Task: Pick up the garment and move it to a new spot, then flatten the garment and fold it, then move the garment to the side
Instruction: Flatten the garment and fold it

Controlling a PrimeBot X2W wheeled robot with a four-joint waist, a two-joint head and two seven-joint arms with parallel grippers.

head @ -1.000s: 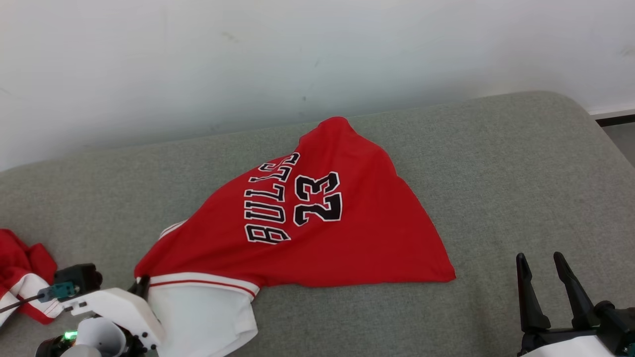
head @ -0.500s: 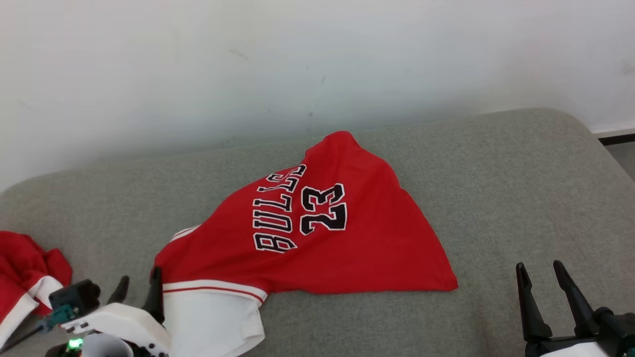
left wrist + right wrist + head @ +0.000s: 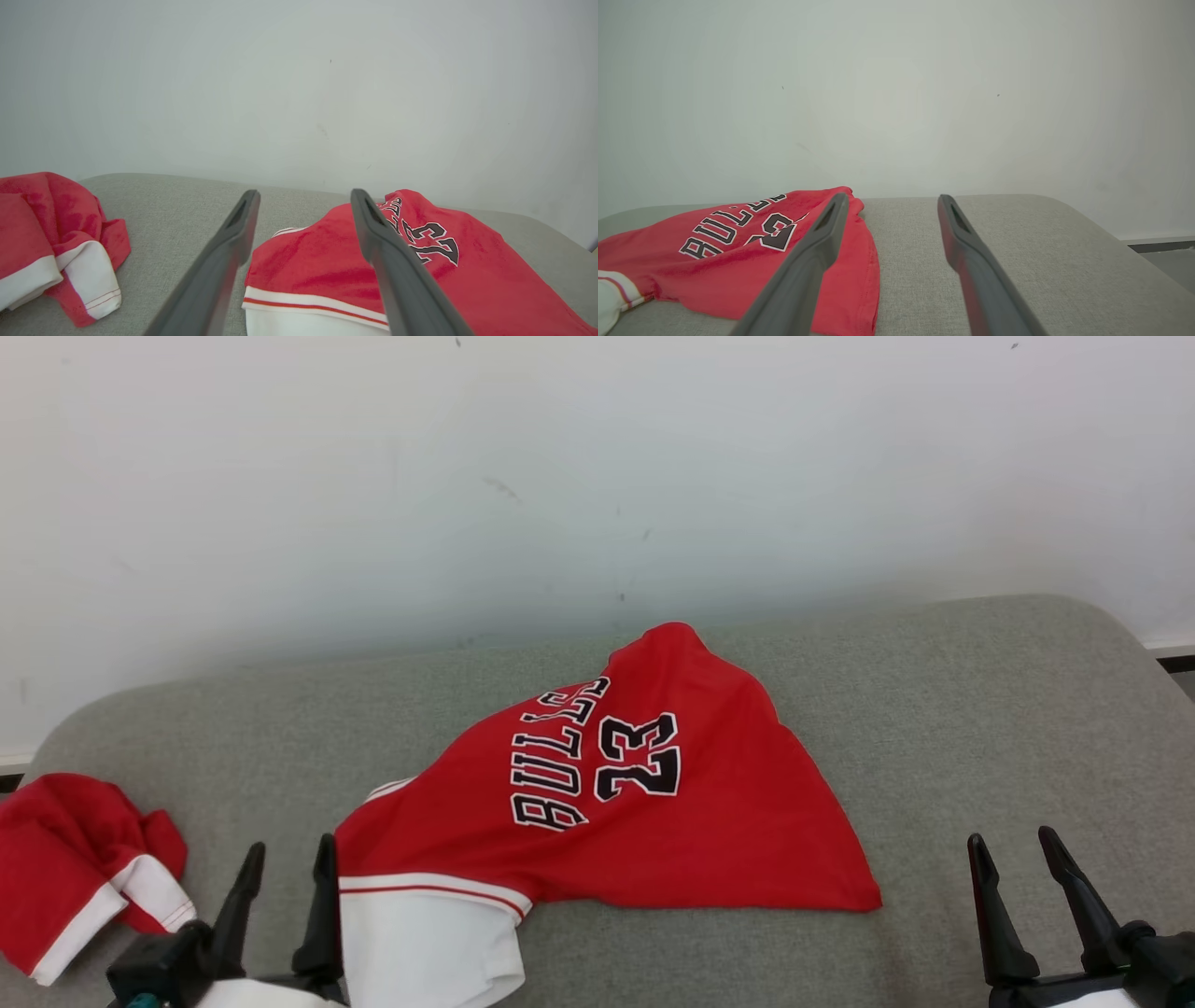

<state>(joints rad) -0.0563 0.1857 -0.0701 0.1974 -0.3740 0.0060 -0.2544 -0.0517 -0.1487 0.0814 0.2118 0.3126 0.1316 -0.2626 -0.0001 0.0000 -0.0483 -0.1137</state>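
1. At the middle of a grey cushion [image 3: 980, 709], against a pale wall: shows the garment [image 3: 644, 803], a red jersey lettered BULLS 23, lying in a rough triangle with a white panel [image 3: 429, 943] bunched at its near left corner.
2. Shows the left gripper [image 3: 289, 845] at the lower left, fingers spread apart and clasping nothing, just beside the jersey's striped edge (touching it or not, cannot tell).
3. Shows the right gripper [image 3: 1011, 836] at the lower right, fingers likewise apart and empty, near the jersey's near right corner but clear of it.
4. Shows a second red cloth [image 3: 75, 859] with white trim, crumpled at the cushion's far left, apart from the jersey.
5. Appears set down but not yet flattened: slanted edges, white panel curled under.
6. Risks from here:
   - pinching only the top layer and dragging in fresh wrinkles;
   - pulling unevenly on the curled panel and setting a crooked fold;
   - snagging the neighbouring cloth with a wide left reach.
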